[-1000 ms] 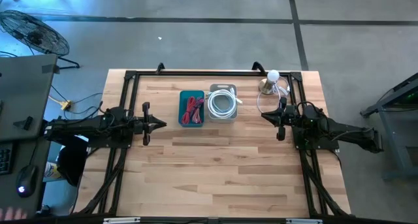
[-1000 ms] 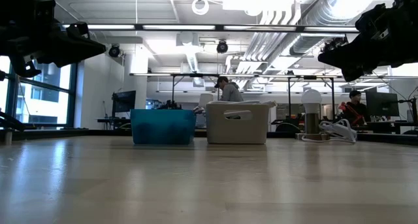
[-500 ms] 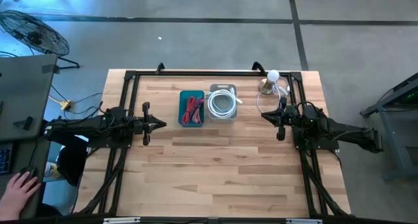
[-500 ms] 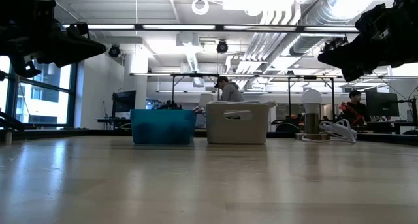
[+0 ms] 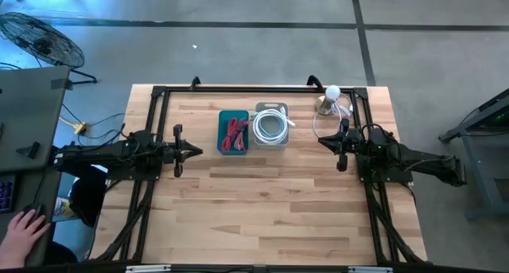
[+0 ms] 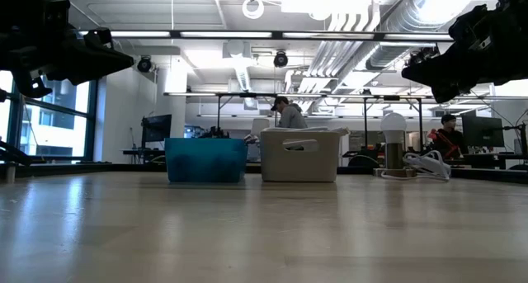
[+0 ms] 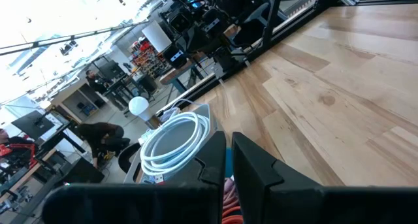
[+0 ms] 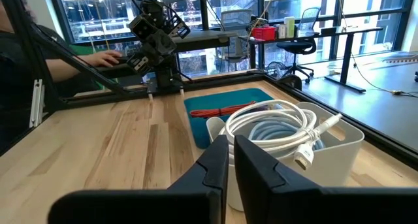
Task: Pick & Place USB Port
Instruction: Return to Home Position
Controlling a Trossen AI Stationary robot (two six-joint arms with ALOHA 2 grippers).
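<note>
A blue bin (image 5: 233, 132) holding red cables (image 5: 235, 133) stands on the table's far middle, beside a white bin (image 5: 271, 126) holding a coiled white cable (image 8: 277, 129). Both bins show in the low view: the blue bin (image 6: 205, 159) and the white bin (image 6: 299, 154). A small lamp with a round white bulb (image 5: 332, 93) and a loose white cord (image 5: 328, 118) sit near the far right corner. My left gripper (image 5: 197, 152) hovers shut at the table's left, pointing at the bins. My right gripper (image 5: 320, 140) hovers shut at the right, near the cord.
A black frame (image 5: 238, 89) runs along the table's far edge and sides. Bare wood (image 5: 270, 201) lies between the arms and toward the near edge. A person's hand (image 5: 24, 225) rests at a desk off the table's left; people sit in the room behind.
</note>
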